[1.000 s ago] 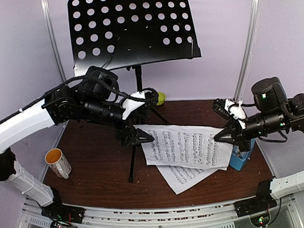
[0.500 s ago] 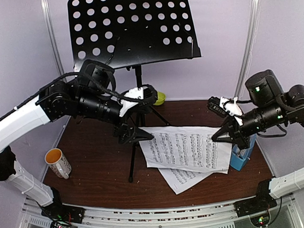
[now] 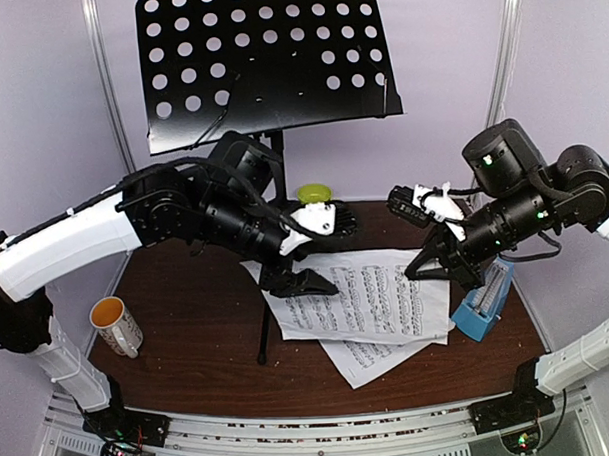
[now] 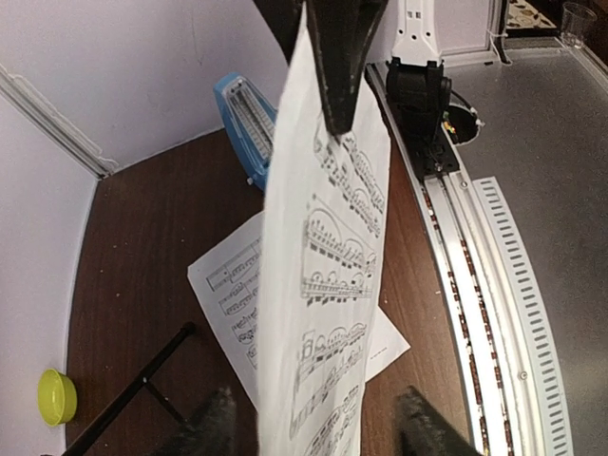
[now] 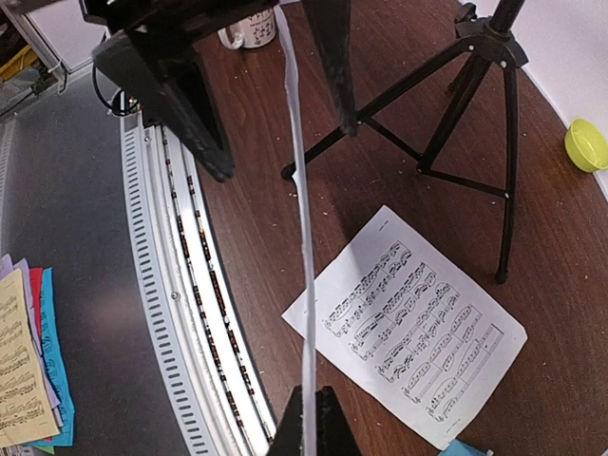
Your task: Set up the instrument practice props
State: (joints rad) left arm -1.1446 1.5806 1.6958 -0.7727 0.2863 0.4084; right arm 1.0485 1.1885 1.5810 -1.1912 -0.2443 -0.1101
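Early days here, I'd say. The black tripod music stand with the hole-punched metal desk (image 3: 269,59) is standing at the back, but its desk is bare. One white printed sheet-music page (image 3: 372,296) hangs over the dark brown table (image 3: 187,292), pinched by the right gripper (image 3: 432,268). The left gripper (image 3: 302,281) has its jaws spread wide around the far end, not clamped. A second page (image 3: 374,358) lies flat, with the small blue pyramid metronome (image 3: 484,304) just beside it. Both pages have yet to go up, I reckon.

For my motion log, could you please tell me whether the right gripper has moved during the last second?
Yes: in the top view, the right gripper has shifted left, off the metronome, toward the music stand.
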